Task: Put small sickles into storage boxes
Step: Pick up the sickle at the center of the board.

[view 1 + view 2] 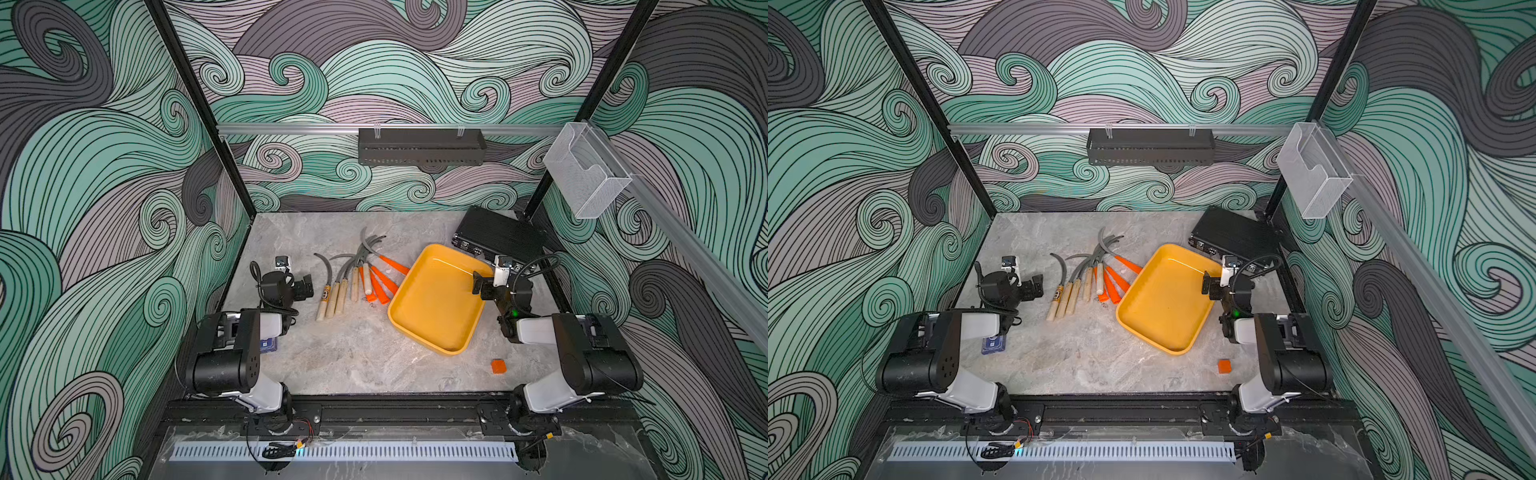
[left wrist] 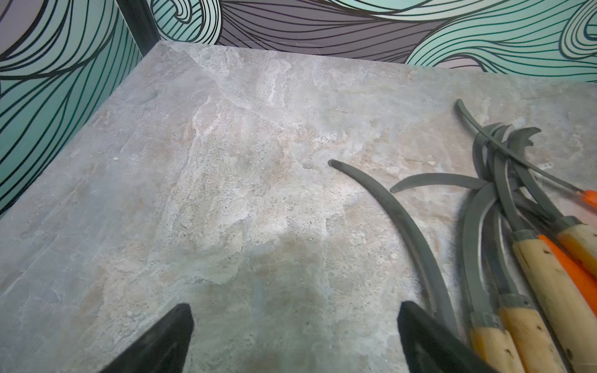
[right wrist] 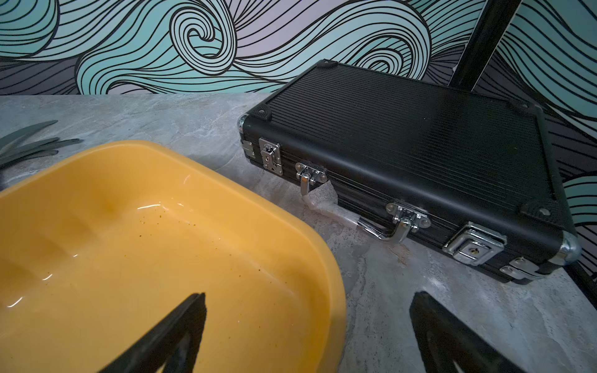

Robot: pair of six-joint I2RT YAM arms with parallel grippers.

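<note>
The left gripper [image 2: 294,310] has its black jaws spread wide and holds nothing. It hangs over bare grey marbled tabletop [image 2: 200,200], just beside the nearest curved grey blade. The right gripper [image 3: 310,295] is equally wide and empty, with one finger above the floor of the shallow yellow-orange plastic tray [image 3: 326,271] and the other outside its rim. It does not touch the tray.

The small sickles [image 1: 353,278], some with pale wooden handles and others with tapered orange ones, lie fanned together on the table between the left gripper and the tray, their blades overlapping. The tray is empty, so by my reading no sickle has been stored and all of them are left to move. A black ribbed case [image 3: 403,145] sits behind the tray, and a small orange cube [image 1: 498,366] lies near the right arm.
</note>
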